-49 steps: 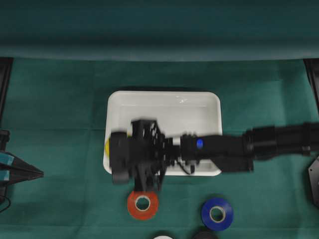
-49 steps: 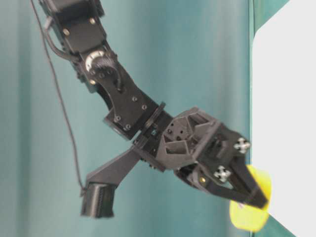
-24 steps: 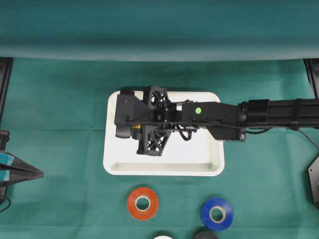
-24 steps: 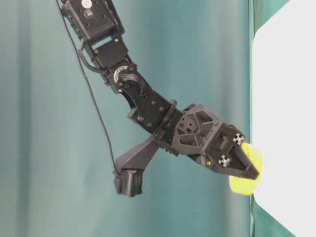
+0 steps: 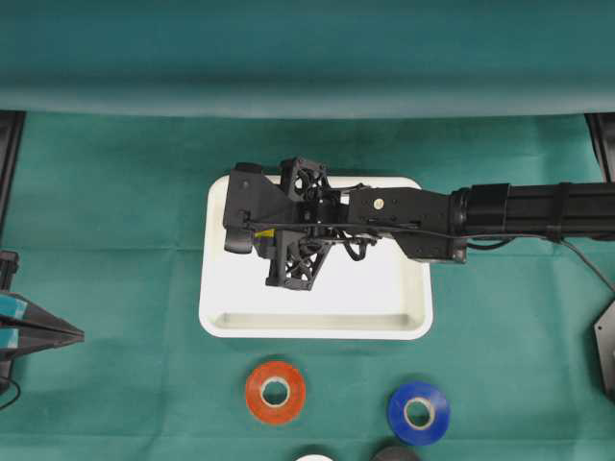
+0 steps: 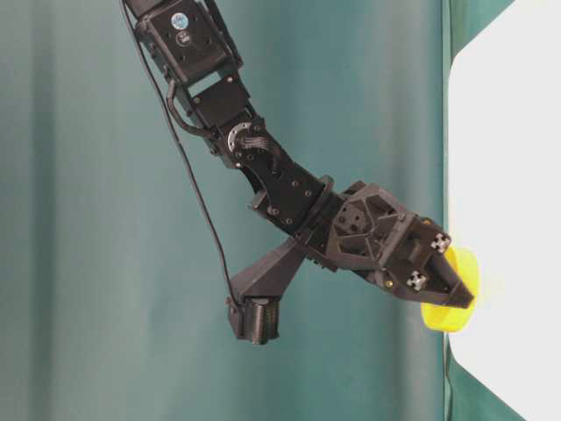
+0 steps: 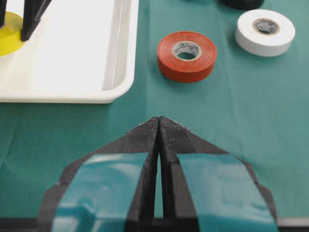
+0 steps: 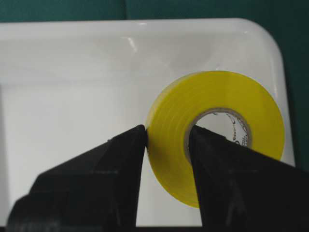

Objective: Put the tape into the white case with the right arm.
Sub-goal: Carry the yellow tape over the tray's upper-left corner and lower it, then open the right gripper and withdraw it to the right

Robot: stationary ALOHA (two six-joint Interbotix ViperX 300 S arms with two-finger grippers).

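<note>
My right gripper point(image 8: 166, 129) is shut on a yellow tape roll point(image 8: 215, 130), with one finger inside the hole and the other against the outer wall. The roll hangs tilted over the back left part of the white case point(image 5: 317, 327). Only a sliver of the yellow tape point(image 5: 261, 233) shows under the black wrist in the overhead view. In the table-level view the right gripper point(image 6: 465, 298) points down at the case with the yellow tape point(image 6: 443, 316) at its tips. Whether the roll touches the case floor I cannot tell. My left gripper point(image 7: 159, 120) is shut and empty, held above the table's left edge.
A red tape roll point(image 5: 275, 392) and a blue tape roll point(image 5: 419, 412) lie on the green cloth in front of the case. A white roll point(image 7: 265, 31) and a black roll point(image 7: 244, 2) lie further towards the front edge.
The right arm has carried the yellow tape from the case's front left edge to its back left part and has lowered slightly. The left gripper has stayed still.
</note>
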